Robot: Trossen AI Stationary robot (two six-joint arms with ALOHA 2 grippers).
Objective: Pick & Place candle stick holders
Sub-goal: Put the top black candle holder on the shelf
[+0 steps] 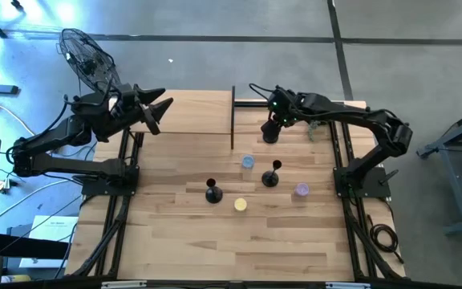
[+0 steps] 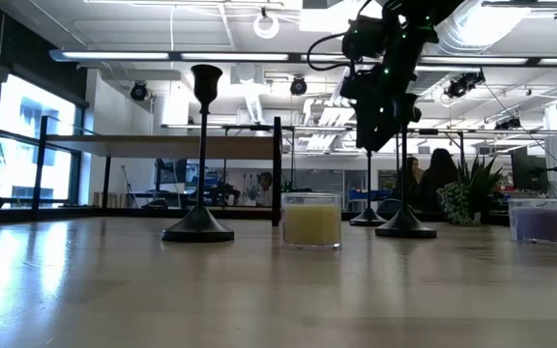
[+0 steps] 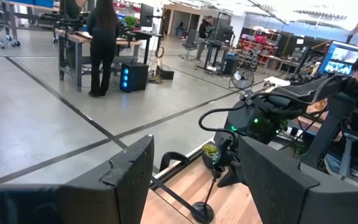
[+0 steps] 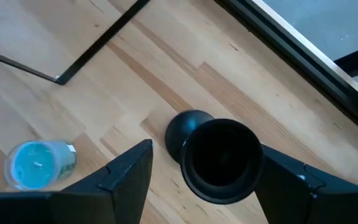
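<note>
Behind the wooden tabletop (image 1: pixel 175 233) you had an open workshop with desks, screens and people. Your right gripper (image 4: pixel 201 168) hung over the far right part of the tabletop, fingers spread to either side of the cup of one holder (image 4: pixel 219 158); from the wrist view you couldn't tell whether they touched it. That holder stood upright near the far edge. Two more holders, one (image 1: pixel 212 193) near the middle and another (image 1: pixel 271 176) to its right, stood upright and free. Between and around them sat a blue candle (image 1: pixel 248 162), a yellow candle (image 1: pixel 240 205) and a purple candle (image 1: pixel 301 190). Your left gripper (image 1: pixel 157 112) waited over the far left corner, fingers apart and empty.
</note>
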